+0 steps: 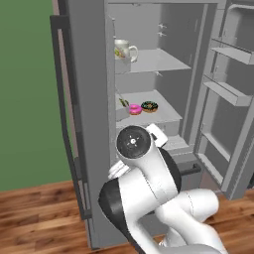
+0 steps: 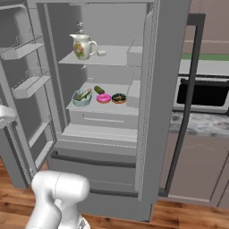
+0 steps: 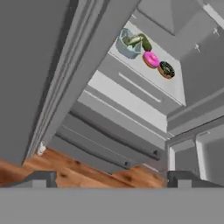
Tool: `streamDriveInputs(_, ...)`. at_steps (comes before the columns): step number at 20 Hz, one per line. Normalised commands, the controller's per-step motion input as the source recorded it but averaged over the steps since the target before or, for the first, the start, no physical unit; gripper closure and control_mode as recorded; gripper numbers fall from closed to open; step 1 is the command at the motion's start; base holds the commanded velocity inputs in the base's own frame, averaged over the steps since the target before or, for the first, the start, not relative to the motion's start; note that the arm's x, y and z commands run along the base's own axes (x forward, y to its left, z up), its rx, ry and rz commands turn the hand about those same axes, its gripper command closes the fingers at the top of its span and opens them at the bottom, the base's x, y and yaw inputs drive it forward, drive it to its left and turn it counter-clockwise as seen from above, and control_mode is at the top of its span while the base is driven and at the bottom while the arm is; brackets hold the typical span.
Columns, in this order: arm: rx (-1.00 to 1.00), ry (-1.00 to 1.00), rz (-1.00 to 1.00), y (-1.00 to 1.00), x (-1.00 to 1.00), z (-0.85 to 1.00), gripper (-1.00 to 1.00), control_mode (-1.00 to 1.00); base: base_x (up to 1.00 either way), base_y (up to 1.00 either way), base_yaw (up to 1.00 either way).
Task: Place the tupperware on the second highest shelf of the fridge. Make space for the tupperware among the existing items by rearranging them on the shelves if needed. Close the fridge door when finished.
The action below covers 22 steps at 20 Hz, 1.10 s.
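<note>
The fridge (image 2: 152,134) stands with both doors swung open. The tupperware (image 2: 82,97), pale teal with green and brown food, sits at the left end of the second highest shelf (image 2: 112,107); it also appears in the hand view as tupperware (image 3: 129,43). Beside it lie a green pickle (image 2: 99,90), a pink donut (image 2: 103,98) and a chocolate donut (image 2: 118,98). A cream floral jug (image 2: 84,46) stands on the shelf above. My gripper (image 3: 111,178) is open and holds nothing. It hangs low in front of the fridge, well short of the shelves.
The left door (image 1: 82,124) and the right door (image 1: 233,99) with its bins flank the opening. Below the shelves are a crisper drawer (image 2: 105,119) and the bottom drawers (image 2: 89,165). My arm (image 1: 144,188) covers the lower fridge in the left base view. Wood floor (image 3: 78,173) lies underneath.
</note>
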Motion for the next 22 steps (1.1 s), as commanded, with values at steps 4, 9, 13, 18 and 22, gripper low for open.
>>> streamDriveInputs(4, -0.34, 0.09, 0.01, 1.00, 0.10, -0.17, -1.00, -1.00, 0.00, 0.00, 0.00)
streamDriveInputs(9, -0.27, 0.07, 0.00, 0.88, 0.30, -0.13, -1.00, -1.00, 0.00, 0.00, 0.00)
streamDriveInputs(13, -0.25, 0.05, 0.00, 0.73, 0.45, -0.20, -1.00, -1.00, 0.00, 0.00, 0.00)
streamDriveInputs(18, -0.26, 0.03, 0.00, 0.73, 0.39, -0.25, -1.00, -1.00, 0.00, 0.00, 0.00)
streamDriveInputs(22, -0.25, 0.00, 0.00, 0.70, 0.20, -0.37, -1.00, -1.00, 0.00, 0.00, 0.00)
